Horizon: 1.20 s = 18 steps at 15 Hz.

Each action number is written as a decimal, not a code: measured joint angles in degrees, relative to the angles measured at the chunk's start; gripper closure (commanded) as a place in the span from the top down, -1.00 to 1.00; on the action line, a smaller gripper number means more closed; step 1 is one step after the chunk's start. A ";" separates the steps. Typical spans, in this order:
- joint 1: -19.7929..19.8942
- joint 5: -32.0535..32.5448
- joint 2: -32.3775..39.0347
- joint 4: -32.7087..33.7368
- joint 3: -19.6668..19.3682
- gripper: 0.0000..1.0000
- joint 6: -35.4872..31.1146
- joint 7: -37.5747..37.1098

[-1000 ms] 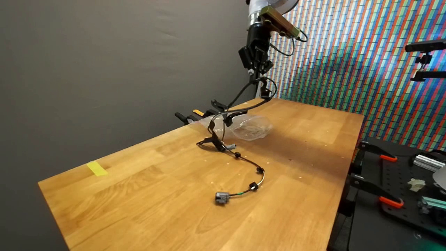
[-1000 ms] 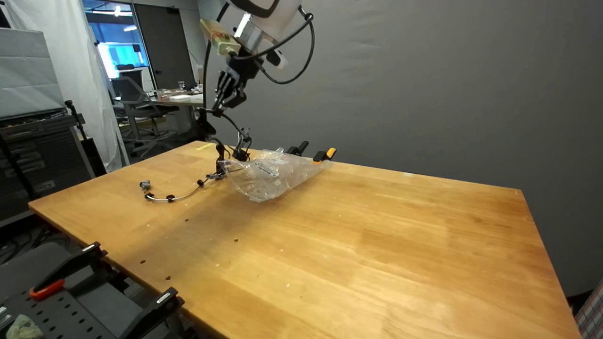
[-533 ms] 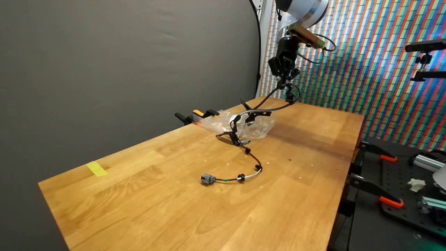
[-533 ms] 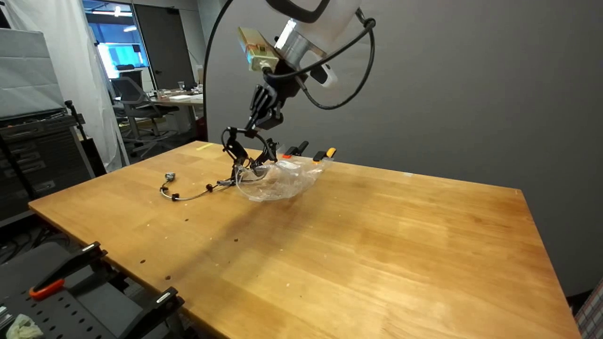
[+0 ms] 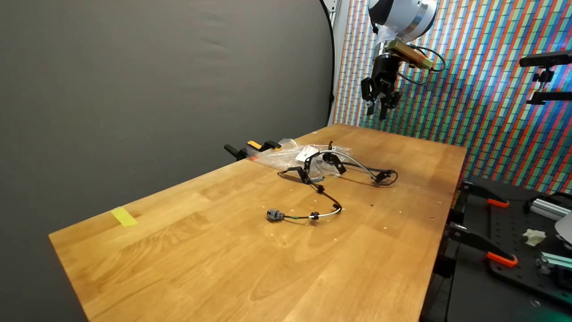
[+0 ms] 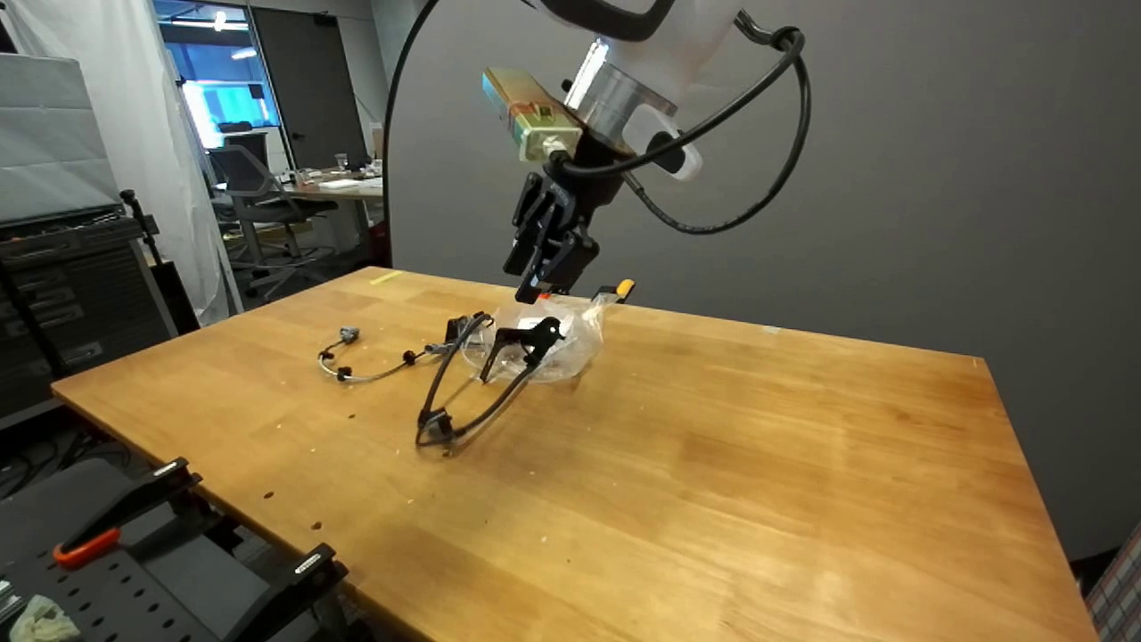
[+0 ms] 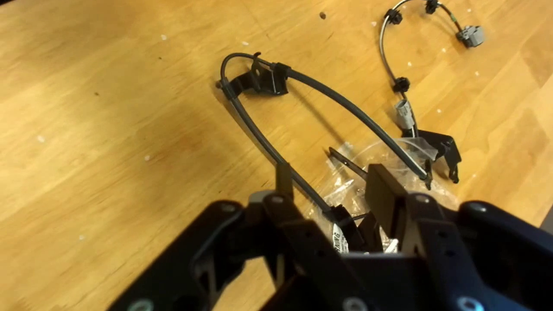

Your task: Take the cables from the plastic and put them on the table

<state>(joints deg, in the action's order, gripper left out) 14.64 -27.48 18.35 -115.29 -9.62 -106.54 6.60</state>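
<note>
The black cable with brackets and a grey connector lies on the wooden table in both exterior views (image 5: 336, 164) (image 6: 532, 341) and the wrist view (image 7: 360, 113). Its looped end and connector end rest on wood (image 5: 214, 268); its middle lies over or against the clear plastic bag (image 5: 279, 158) (image 6: 578, 352), also seen in the wrist view (image 7: 436, 196). My gripper (image 5: 376, 112) (image 6: 533, 290) is open and empty above the table. In the wrist view, cable and bag show below and between the fingers (image 7: 332, 179), apart from them.
Clamps with black and yellow handles (image 5: 254, 146) (image 6: 615, 292) grip the table's far edge by the bag. Yellow tape (image 5: 124, 216) is stuck near a corner. A black side bench with orange-tipped clamps (image 5: 500, 258) stands beside the table.
The gripper carried the cable farther along the table, toward the patterned wall, then opened and let it go. The raised loop has dropped onto the table. The bag stayed nearly in place.
</note>
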 measured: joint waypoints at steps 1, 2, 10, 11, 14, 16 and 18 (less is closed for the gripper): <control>-0.11 1.33 -0.12 -0.01 0.00 0.77 -1.14 0.00; -0.37 2.80 -0.34 -0.01 0.01 0.91 -2.34 -0.04; -6.45 20.88 -3.76 0.58 0.82 1.00 -6.26 -6.26; -7.51 23.59 -4.09 0.92 1.16 1.00 -6.26 -7.38; -10.25 30.05 -4.66 2.41 2.42 1.00 -6.26 -10.05; -11.63 33.30 -4.73 3.87 3.22 1.00 -6.26 -11.18; -12.71 36.67 -4.76 5.35 3.73 1.00 -6.26 -12.27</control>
<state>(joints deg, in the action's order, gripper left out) 1.93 9.18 13.59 -109.94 -5.89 -112.80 -5.66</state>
